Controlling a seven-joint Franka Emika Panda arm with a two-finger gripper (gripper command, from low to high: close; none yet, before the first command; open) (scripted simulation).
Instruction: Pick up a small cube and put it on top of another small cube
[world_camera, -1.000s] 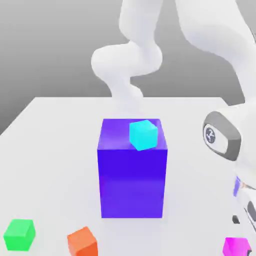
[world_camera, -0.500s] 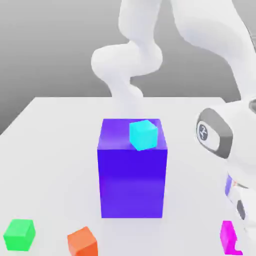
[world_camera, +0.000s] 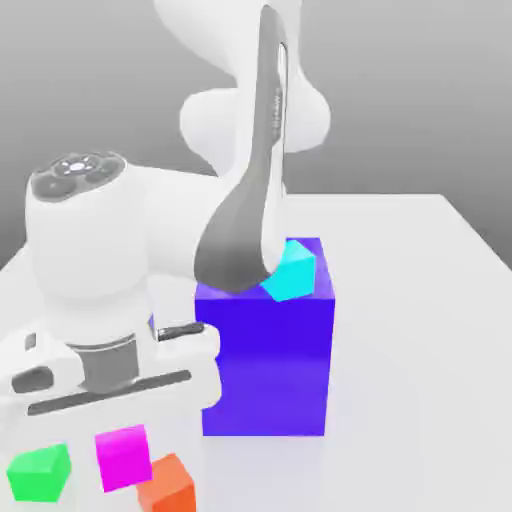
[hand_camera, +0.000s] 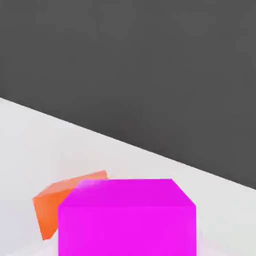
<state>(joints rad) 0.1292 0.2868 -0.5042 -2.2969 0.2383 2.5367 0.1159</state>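
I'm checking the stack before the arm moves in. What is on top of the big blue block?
A small cyan cube sits on the blue block's top. The arm covers part of that top, so anything there stays hidden.

White table (world_camera: 420, 350) bearing a large blue block (world_camera: 268, 365), green cube (world_camera: 38, 477), orange cube (world_camera: 168, 489)

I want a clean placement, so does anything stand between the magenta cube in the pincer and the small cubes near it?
Nothing visible stands between the magenta cube and the orange cube; whether that's the target, I can't tell.
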